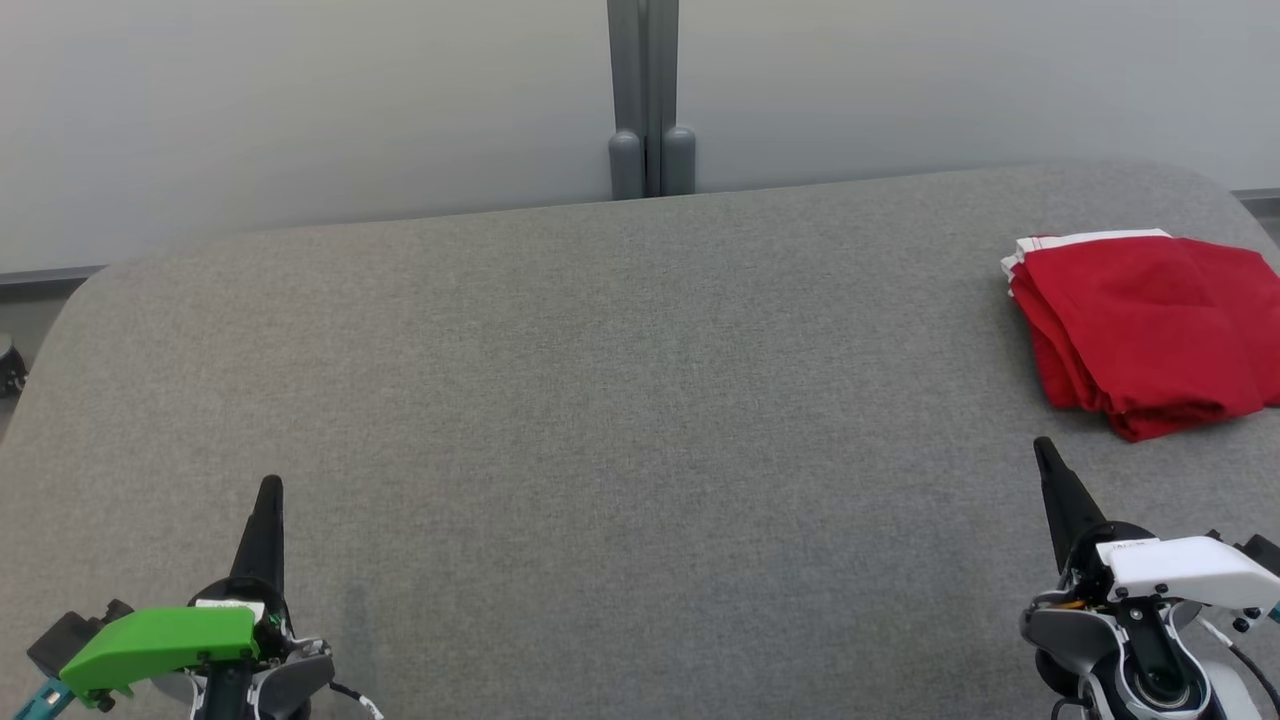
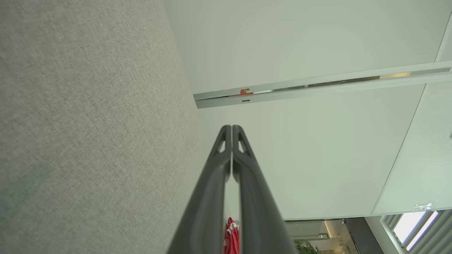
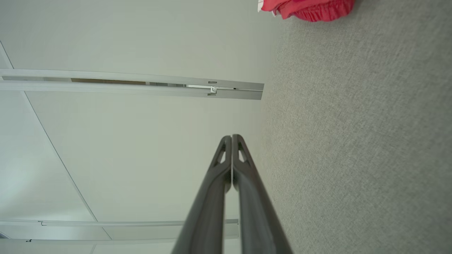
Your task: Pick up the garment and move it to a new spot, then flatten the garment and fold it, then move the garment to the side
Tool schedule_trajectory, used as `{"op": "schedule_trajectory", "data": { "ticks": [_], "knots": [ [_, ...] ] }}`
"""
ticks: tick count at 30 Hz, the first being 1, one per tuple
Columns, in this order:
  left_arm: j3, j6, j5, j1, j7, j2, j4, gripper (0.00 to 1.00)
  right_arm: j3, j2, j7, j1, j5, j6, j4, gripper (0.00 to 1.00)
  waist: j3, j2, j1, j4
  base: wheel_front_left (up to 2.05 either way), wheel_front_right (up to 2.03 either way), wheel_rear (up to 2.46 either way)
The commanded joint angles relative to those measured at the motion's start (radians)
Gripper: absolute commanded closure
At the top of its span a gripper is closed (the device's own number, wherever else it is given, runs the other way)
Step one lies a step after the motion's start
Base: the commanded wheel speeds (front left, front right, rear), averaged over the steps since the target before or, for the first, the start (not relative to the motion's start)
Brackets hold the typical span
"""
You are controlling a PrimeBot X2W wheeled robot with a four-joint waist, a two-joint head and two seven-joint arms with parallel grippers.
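Note:
The garment (image 1: 1145, 325) is red with a white trim, folded into a compact stack at the far right of the grey table (image 1: 600, 400). A sliver of the garment (image 2: 231, 240) shows between the fingers in the left wrist view, and its edge (image 3: 310, 8) sits at the top of the right wrist view. My left gripper (image 1: 270, 485) rests at the lower left, shut and empty, far from the cloth. My right gripper (image 1: 1043, 445) stands at the lower right, shut and empty, a short way in front of the stack and not touching it.
A pale wall with a grey post (image 1: 648, 100) runs behind the table's far edge. The table's rounded corners fall away at the far left (image 1: 90, 290) and far right.

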Motion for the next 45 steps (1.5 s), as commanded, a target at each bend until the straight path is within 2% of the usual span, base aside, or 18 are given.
{"op": "schedule_trajectory", "data": {
  "ticks": [1,15,45],
  "knots": [
    [0.005,0.001,-0.021,-0.022,0.005,0.002,-0.005,1.0,0.001,-0.005,0.007,-0.016,0.024,0.0,-0.008,1.0,0.001,0.0,0.0,-0.001,0.0,0.0,0.0],
    [0.018,0.001,-0.108,-0.039,0.031,0.0,-0.005,1.0,0.002,-0.005,0.031,-0.026,0.123,0.0,-0.009,1.0,0.007,0.0,0.0,-0.01,0.0,0.0,0.0],
    [0.02,0.001,-0.102,-0.036,0.032,-0.002,-0.004,1.0,0.002,-0.005,0.031,-0.025,0.122,0.0,-0.008,1.0,0.007,0.0,0.0,-0.01,0.0,0.0,0.0]
  ]
}}
